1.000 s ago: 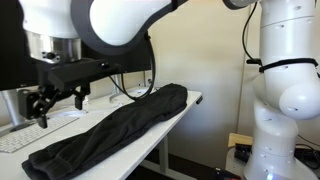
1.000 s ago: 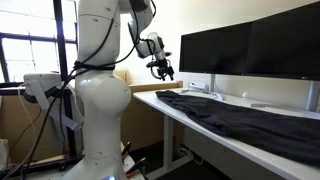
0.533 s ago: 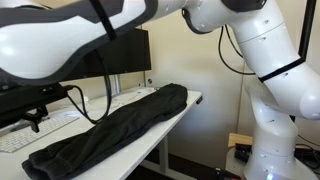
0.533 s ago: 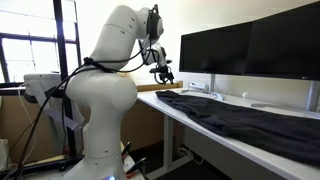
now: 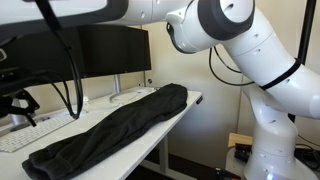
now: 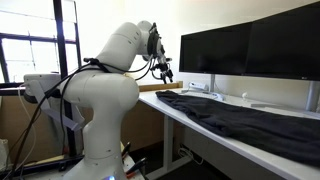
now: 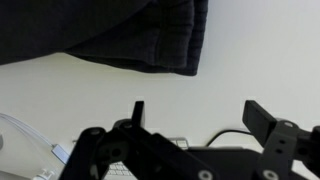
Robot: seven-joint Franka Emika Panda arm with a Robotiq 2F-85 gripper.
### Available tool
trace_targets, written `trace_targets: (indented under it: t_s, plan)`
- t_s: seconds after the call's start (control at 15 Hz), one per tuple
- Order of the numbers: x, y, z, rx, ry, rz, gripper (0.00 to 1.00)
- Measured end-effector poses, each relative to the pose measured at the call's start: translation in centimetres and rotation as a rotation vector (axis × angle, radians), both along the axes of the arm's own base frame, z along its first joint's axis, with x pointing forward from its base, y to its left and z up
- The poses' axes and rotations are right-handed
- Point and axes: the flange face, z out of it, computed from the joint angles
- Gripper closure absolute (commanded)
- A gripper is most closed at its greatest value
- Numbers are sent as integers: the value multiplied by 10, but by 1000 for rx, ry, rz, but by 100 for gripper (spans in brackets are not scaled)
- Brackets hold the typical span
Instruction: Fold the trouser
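**Desk:** Where does the trouser (image 5: 115, 125) lie?

**Photographer:** Stretched along the white desk (image 5: 193, 98) in front of the dark monitors (image 5: 110, 50). It is one long black band running from the near end, beside a keyboard (image 5: 15, 140), to the far end, where the cloth bunches into a thicker hump. In both exterior views it is folded lengthwise.

**Desk:** How does the fabric look?

**Photographer:** Plain black, limp and creased. In an exterior view the trouser (image 6: 240, 120) spreads low and rumpled over the desktop, its wrinkles catching a little light. The wrist view shows one end of the garment (image 7: 120, 30) against bare white desk (image 7: 100, 85), with a stitched band running along that end.

**Desk:** And the gripper?

**Photographer:** The gripper (image 6: 163, 72) hangs in the air above the desk, held out by the white Panda arm (image 6: 120, 60) — apart from the cloth, not touching it. In the wrist view the gripper (image 7: 200, 115) looks down on the tabletop just beside the trouser's end. Its jaws are spread wide, the two dark fingers (image 7: 262, 118) standing well apart with white desk, a strip of keyboard and a dark cable showing between them.
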Motion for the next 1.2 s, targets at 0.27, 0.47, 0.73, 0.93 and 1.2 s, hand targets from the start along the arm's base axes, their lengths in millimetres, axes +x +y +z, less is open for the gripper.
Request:
trace_targets:
  t_s: [0.27,0.47,0.73,0.93,1.2]
  plan:
    - [-4,-2,0,-22,128,-78,0]
    - [-8,-1,-9,-34,204,-105,0]
    - [-12,-2,-26,-50,283,-126,0]
    - [-14,-4,-36,-55,325,-148,0]
    - [-12,-8,-42,-38,369,-168,0]
